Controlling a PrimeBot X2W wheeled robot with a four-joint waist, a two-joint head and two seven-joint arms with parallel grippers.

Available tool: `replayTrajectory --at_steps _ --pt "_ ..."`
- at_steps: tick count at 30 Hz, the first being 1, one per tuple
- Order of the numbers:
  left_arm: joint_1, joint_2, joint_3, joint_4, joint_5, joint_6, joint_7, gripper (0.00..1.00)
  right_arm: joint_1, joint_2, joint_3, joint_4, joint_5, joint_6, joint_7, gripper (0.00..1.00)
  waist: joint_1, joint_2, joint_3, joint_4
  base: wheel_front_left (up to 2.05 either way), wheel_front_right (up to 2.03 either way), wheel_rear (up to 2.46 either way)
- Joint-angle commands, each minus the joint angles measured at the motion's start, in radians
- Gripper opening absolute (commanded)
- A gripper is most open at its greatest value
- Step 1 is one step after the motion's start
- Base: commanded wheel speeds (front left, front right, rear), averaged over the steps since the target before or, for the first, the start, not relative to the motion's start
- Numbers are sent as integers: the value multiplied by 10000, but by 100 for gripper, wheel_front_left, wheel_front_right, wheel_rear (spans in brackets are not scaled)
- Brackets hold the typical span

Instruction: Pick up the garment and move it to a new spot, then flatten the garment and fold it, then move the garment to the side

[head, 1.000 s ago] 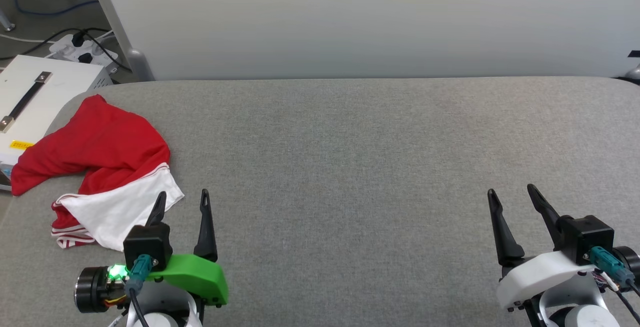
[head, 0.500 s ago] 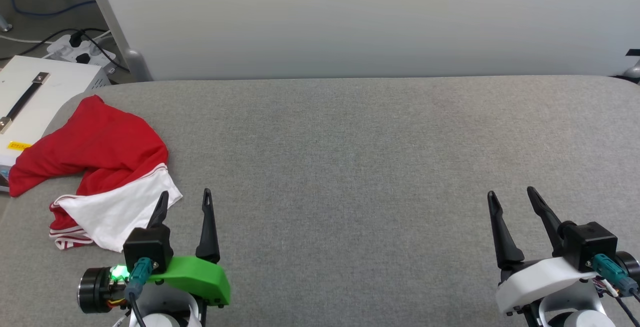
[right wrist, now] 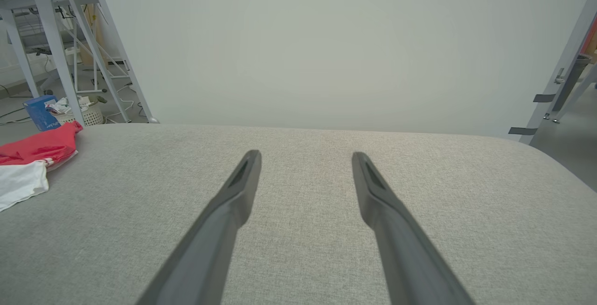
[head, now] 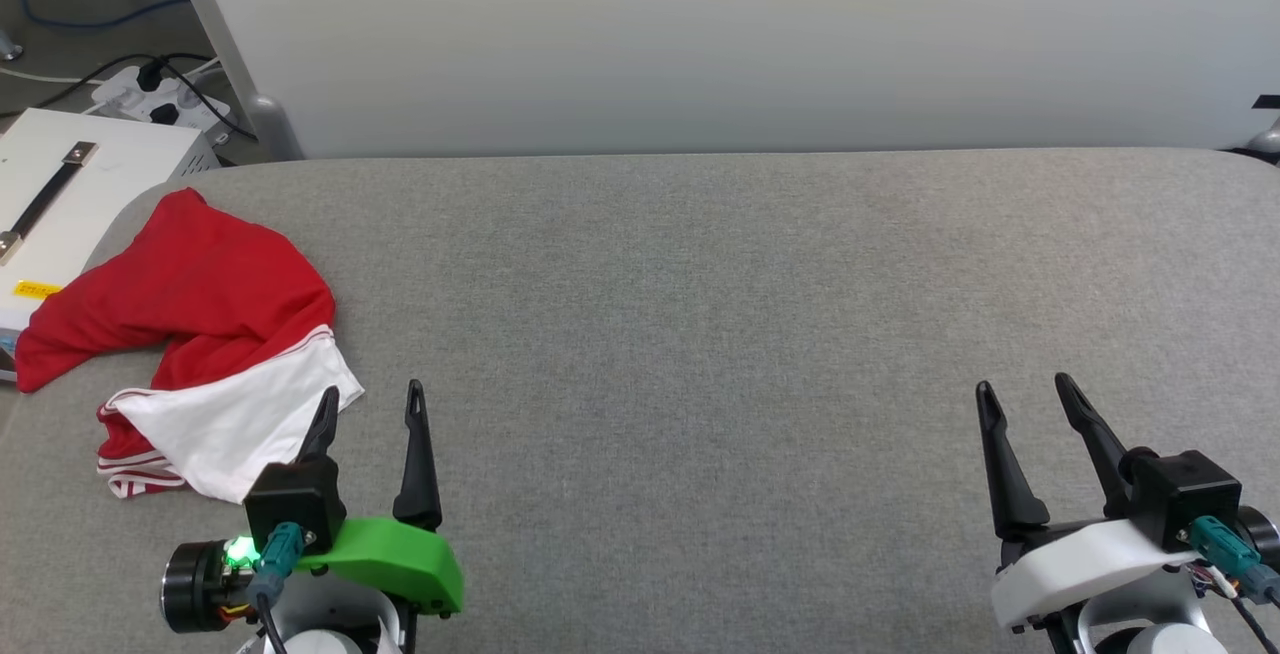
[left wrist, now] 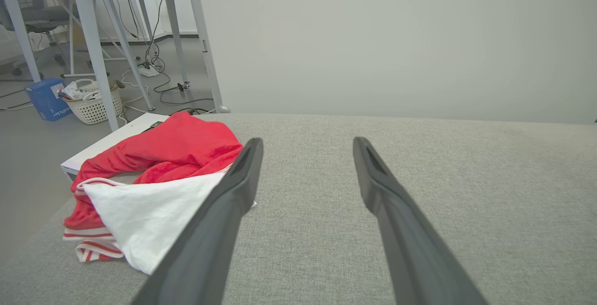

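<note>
One garment (head: 215, 284), two hands (head: 371, 390) (head: 1023, 384)

The garment (head: 200, 304) lies on the table's (head: 700, 334) left end, near the left hand (head: 371, 390).

A wide table (head: 760, 264) covered in grey woven cloth, its far corners rounded, stands against a plain pale panel (head: 700, 34). Just off the table's far left corner sits a white case (head: 110, 184) with a black strap handle. Behind it a white power strip (head: 125, 92) lies on the grey floor (left wrist: 28, 155) among loose cables. Further back stand pale metal frame legs (left wrist: 93, 39), a white mesh basket (left wrist: 95, 107) and a blue box (left wrist: 44, 100). The light is even and soft.
</note>
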State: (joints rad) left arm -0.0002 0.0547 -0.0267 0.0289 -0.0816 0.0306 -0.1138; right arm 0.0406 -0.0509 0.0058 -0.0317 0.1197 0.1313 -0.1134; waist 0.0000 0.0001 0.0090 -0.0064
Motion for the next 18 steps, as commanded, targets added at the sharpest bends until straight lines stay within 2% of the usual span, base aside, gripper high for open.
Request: replayTrajectory --at_steps 1,18 --pt "124 -22 -17 52 -55 45 -109 100 144 3 20 -32 139 -3 -132 100 0 -1 5 2 0 0 0" --pt "2 -28 -54 -39 -172 0 -457 100 33 4 32 -498 245 -3 -475 100 0 -1 100 -3 0 0 0"
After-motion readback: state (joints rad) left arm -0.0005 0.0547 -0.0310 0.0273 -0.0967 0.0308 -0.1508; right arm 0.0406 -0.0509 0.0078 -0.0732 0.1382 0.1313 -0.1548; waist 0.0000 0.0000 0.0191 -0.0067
